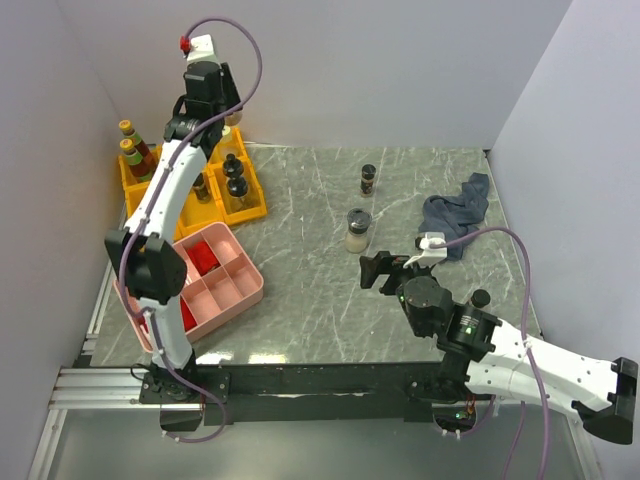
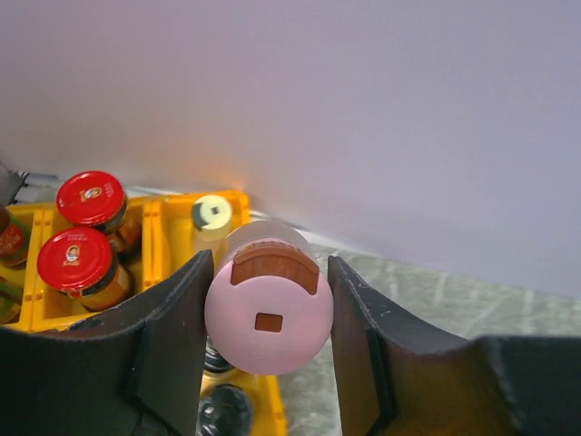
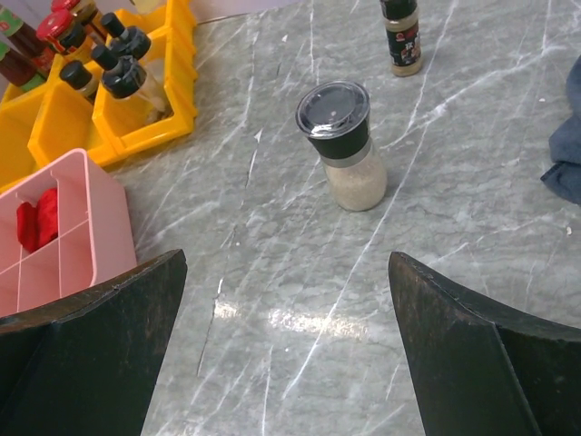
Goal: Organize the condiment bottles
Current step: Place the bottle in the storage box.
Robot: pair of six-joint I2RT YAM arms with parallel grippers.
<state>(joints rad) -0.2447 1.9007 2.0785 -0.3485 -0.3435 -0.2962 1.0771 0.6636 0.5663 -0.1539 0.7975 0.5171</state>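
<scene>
My left gripper (image 1: 214,108) (image 2: 269,313) is shut on a pale shaker with a pink lid (image 2: 269,309), held above the back right corner of the yellow bins (image 1: 257,208) (image 2: 171,232). Two red-lidded jars (image 2: 83,227) and a pale-capped bottle (image 2: 213,214) stand in the bins below it. Yellow-capped bottles (image 1: 133,150) and black-capped bottles (image 1: 235,180) (image 3: 123,73) also stand in the bins. A black-capped grinder jar (image 1: 357,229) (image 3: 342,145) and a small spice jar (image 1: 368,180) (image 3: 400,36) stand on the table. My right gripper (image 1: 384,271) (image 3: 289,350) is open and empty, short of the grinder jar.
A pink tray (image 1: 228,292) (image 3: 102,213) with red blocks lies in front of the yellow bins at the left. A dark blue-grey cloth (image 1: 455,210) (image 3: 567,154) lies at the right. Walls close in the left, back and right sides.
</scene>
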